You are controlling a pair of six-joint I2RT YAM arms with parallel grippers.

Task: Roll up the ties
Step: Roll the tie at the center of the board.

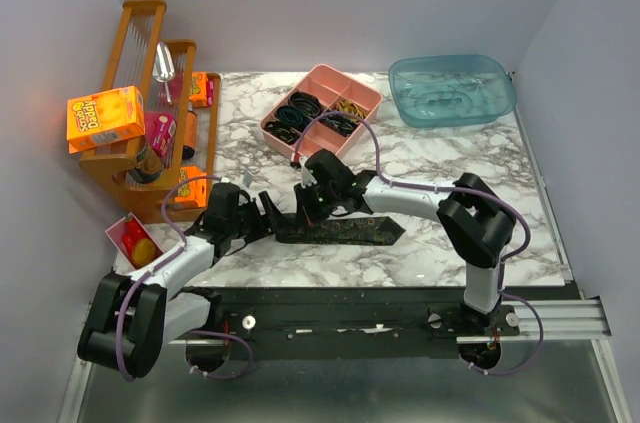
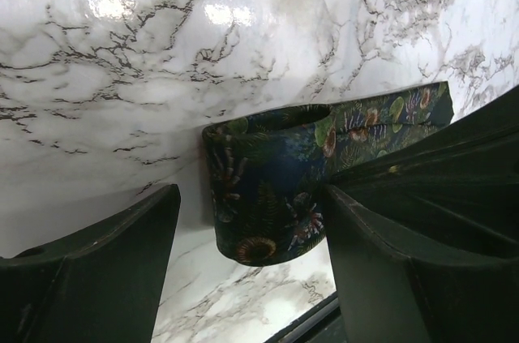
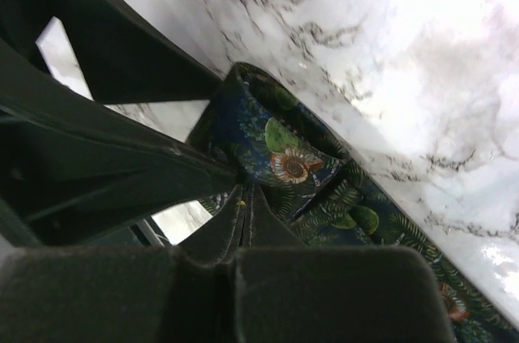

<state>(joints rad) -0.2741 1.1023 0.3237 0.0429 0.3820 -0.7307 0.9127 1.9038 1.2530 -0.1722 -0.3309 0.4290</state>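
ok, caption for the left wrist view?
Open left gripper flanks the tie, its end looped, on the marble table.

One tie, dark with a leaf-and-flower print, lay flat across the near half of the table, its left end curled into a loop.
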